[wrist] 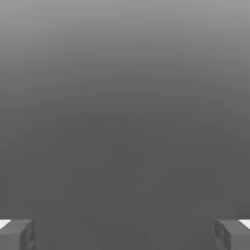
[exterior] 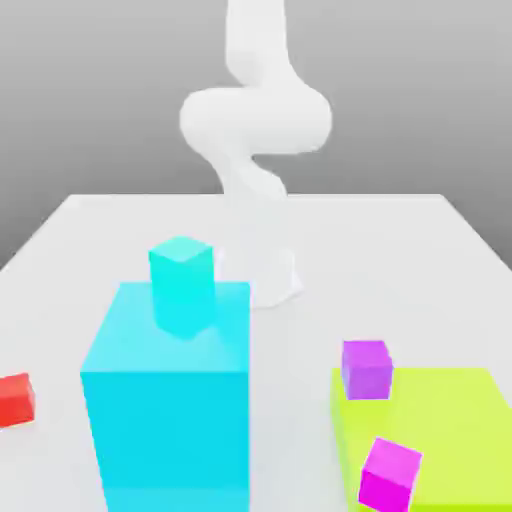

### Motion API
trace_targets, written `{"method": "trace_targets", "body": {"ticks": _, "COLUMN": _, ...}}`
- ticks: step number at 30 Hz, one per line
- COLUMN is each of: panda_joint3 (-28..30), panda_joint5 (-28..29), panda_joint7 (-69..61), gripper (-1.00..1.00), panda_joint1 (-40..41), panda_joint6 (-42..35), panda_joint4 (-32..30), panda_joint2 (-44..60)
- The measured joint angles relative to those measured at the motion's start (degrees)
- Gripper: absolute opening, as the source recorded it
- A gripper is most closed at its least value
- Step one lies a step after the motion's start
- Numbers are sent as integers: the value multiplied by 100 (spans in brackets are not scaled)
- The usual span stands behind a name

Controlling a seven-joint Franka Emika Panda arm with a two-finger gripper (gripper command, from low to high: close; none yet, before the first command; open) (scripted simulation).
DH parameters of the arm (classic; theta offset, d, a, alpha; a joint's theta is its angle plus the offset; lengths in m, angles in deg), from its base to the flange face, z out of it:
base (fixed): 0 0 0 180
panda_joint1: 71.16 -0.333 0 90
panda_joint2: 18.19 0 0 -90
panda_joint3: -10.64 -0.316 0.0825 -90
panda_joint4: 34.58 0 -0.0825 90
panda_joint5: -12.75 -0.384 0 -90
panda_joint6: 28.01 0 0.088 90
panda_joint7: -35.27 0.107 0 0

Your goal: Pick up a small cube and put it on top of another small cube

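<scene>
White table (exterior: 90, 225), grey backdrop. Landmark: large cyan block (exterior: 165, 420), standing at the table's near side, toward the exterior view's left.

- Small cyan cube (exterior: 181, 280): on top of the cyan block, near its back edge, slightly turned against the block's sides
- Red cube (exterior: 15, 398): task item; on the bare table, well apart from the cyan block on the exterior view's left, at the picture's edge and partly cut off by it; nothing touches it
- Lime slab (exterior: 460, 430): low and flat, on the table well apart from the cyan block on the exterior view's right
- Purple cube (exterior: 366, 367): at the slab's back corner nearest the cyan block
- Magenta cube (exterior: 389, 473): at the slab's near edge on the side facing the cyan block, tilted
- Arm (exterior: 255, 120): white, rising from its base on the table behind the cyan block, bending high above it
- Gripper (wrist: 125, 234): in the hand view both fingers (wrist: 17, 234) stand at opposite sides, spread wide, with nothing between them; grey background beyond
</scene>
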Motion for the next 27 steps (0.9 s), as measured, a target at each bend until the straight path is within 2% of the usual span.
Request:
{"method": "trace_targets", "body": {"ticks": 15, "panda_joint3": 986, "panda_joint5": 15, "panda_joint7": 1205, "gripper": 0, "panda_joint1": 1384, "panda_joint6": 1261, "panda_joint4": -499, "panda_joint2": 3138}}
{"method": "trace_targets", "body": {"ticks": 20, "panda_joint3": 1302, "panda_joint5": -311, "panda_joint7": 1366, "gripper": 0, "panda_joint1": 2002, "panda_joint6": 1673, "panda_joint4": -662, "panda_joint2": 4195}}
{"method": "trace_targets", "body": {"ticks": 27, "panda_joint3": 1352, "panda_joint5": -1091, "panda_joint7": 1284, "gripper": 0, "panda_joint1": 2633, "panda_joint6": 2294, "panda_joint4": -808, "panda_joint2": 5701}}
